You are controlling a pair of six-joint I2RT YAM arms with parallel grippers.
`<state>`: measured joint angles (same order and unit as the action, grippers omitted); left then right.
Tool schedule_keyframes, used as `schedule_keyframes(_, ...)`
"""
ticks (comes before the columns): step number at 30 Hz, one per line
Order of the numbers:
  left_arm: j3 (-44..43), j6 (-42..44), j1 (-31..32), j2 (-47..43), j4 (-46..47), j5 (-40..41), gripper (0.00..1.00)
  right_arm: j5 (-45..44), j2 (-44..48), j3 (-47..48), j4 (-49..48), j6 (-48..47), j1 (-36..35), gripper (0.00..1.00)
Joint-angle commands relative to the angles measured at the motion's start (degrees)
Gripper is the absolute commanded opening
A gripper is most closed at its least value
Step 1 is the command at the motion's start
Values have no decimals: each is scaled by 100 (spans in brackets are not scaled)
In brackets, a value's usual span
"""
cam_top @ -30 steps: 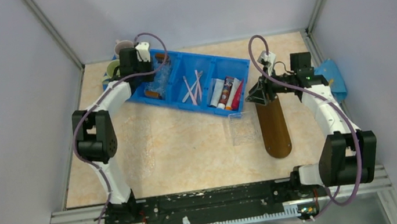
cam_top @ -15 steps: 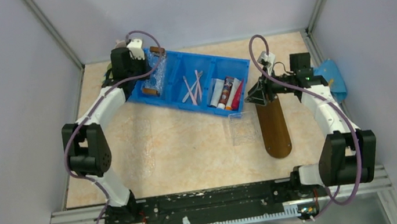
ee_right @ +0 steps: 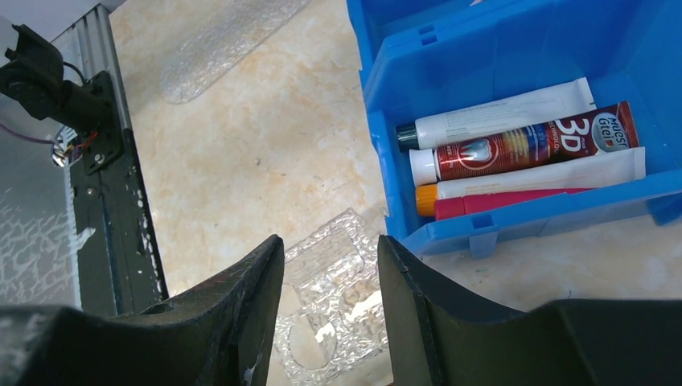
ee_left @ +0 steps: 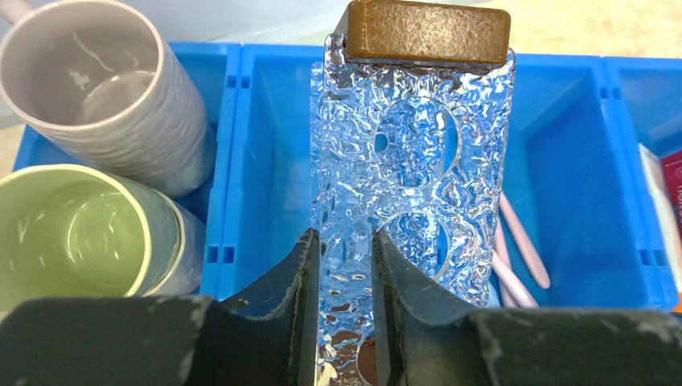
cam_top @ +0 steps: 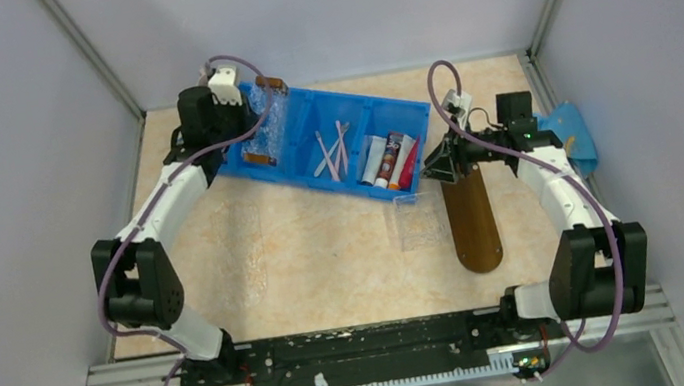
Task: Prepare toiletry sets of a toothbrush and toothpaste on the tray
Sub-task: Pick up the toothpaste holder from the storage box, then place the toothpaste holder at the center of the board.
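Observation:
Pale pink and white toothbrushes [cam_top: 332, 151] lie in the middle compartment of the blue bin [cam_top: 410, 109]. The toothpaste tubes [cam_top: 392, 159] fill its right compartment. In the left wrist view my left gripper [ee_left: 346, 237] is shut on a clear textured holder [ee_left: 418, 161] with a brown end block [ee_left: 426, 32], held over the bin's left compartment. Toothbrushes [ee_left: 523, 249] show behind the holder. My right gripper [cam_top: 440, 164] hovers open at the far end of the dark brown tray [cam_top: 473, 220], just outside the toothpaste tubes [ee_right: 523, 149]. Nothing lies on the tray.
A grey mug [ee_left: 104, 88] and a green mug [ee_left: 80, 233] stand left of the held holder. A clear textured piece [ee_right: 338, 305] lies on the table under my right gripper [ee_right: 330, 241]. A clear strip [cam_top: 251, 256] lies at mid-left, and a blue cloth [cam_top: 574, 135] at the right wall.
My left arm has risen with the clear holder in its grip. The right arm has not moved.

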<state>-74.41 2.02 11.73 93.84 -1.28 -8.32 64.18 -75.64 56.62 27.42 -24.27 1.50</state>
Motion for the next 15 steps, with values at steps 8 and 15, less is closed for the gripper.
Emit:
schedule_keyframes(8,378,-167,-30,-868,577,-334,10,241,77,-29,-342,70,-181,47)
schedule_keyframes(15,1056,-476,-21,-1733,531,-653,9,340,283,-151,-605,329,-417,47)
